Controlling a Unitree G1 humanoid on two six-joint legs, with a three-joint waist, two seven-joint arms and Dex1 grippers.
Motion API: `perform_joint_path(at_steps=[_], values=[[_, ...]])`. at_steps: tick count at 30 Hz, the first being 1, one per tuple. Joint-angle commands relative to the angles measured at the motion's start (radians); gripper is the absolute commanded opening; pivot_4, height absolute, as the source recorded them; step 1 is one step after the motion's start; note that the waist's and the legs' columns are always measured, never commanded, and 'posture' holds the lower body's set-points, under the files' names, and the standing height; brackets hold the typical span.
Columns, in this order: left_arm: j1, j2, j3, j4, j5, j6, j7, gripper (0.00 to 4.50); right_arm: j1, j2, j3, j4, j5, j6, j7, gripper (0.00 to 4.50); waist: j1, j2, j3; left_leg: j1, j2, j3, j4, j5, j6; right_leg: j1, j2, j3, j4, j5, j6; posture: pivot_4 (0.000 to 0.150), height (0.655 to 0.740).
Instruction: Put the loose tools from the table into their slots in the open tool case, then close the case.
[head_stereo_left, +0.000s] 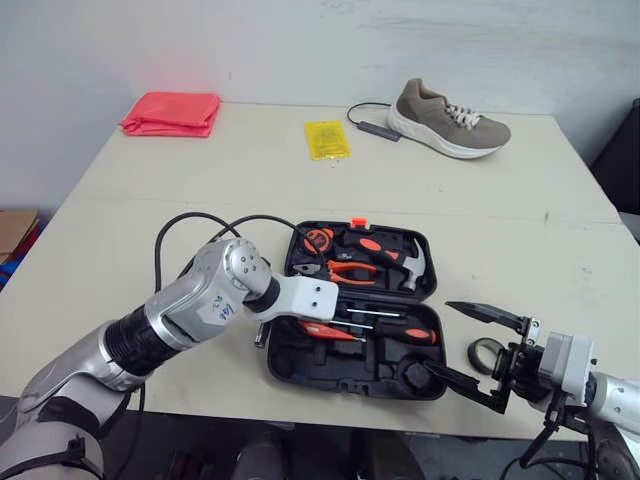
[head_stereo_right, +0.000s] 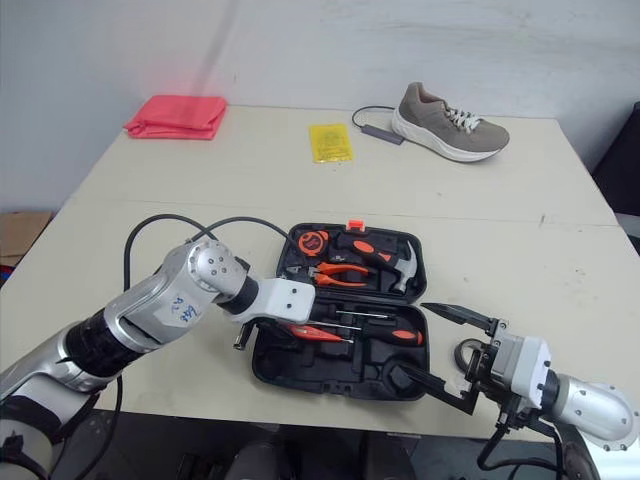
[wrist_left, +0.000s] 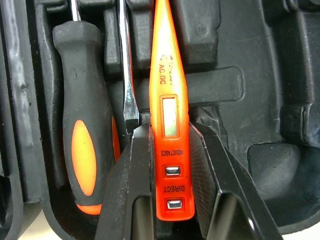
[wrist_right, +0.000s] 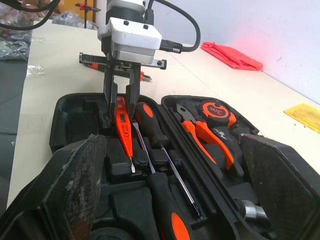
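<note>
Orange tester pen (wrist_left: 167, 75) pinched by my left gripper (wrist_left: 170, 132) inside the open black tool case (head_stereo_left: 330, 362) on the beige tabletop (head_stereo_left: 200, 190).

My left fingers (wrist_left: 131, 170) clamp the pen's button end from both sides; the pen lies lengthwise in the near half of the case, just beside a thin screwdriver blade (wrist_left: 127, 80) and a black-and-orange screwdriver handle (wrist_left: 82, 125), though I cannot tell if it is fully seated. The lid half holds pliers (head_stereo_left: 350, 268), a hammer (head_stereo_left: 410, 262) and a tape measure (head_stereo_left: 320, 238). My right gripper (head_stereo_left: 437, 335) sits at the case's near right corner with its fingers spread wide and holding nothing, and a black ring (head_stereo_left: 484, 343) lies on the tabletop just beside it. Far across the tabletop are a shoe (head_stereo_left: 445, 118), a yellow packet (head_stereo_left: 327, 139) and a red cloth (head_stereo_left: 172, 112).
</note>
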Motion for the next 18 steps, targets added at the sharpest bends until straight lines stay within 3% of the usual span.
perform_joint_path(at_steps=[1,8,18], values=[[0.020,0.010,-0.084,0.059,0.067,0.042,0.004,0.31,-0.007,0.006,0.010,-0.011,0.004,-0.020,0.000,4.50,0.001,0.001,-0.001,0.000,0.000,0.000,0.000,0.000,0.000,0.000,0.000,0.000,0.000,0.000,0.000,0.150,0.7400],[0.068,0.059,0.014,-0.017,0.000,0.016,-0.023,0.31,-0.007,0.001,0.002,-0.008,0.010,-0.017,0.004,4.50,-0.004,0.001,-0.002,0.000,0.001,-0.001,0.000,0.000,0.000,-0.001,-0.002,0.002,0.001,0.000,-0.001,0.150,0.7400],[0.105,0.038,0.129,-0.044,-0.066,-0.075,-0.020,0.31,-0.021,-0.005,0.001,0.001,0.013,-0.011,0.010,4.50,-0.002,0.000,0.000,0.000,0.000,-0.007,-0.001,0.001,-0.002,-0.002,-0.001,0.002,0.003,-0.002,-0.003,0.150,0.7400]])
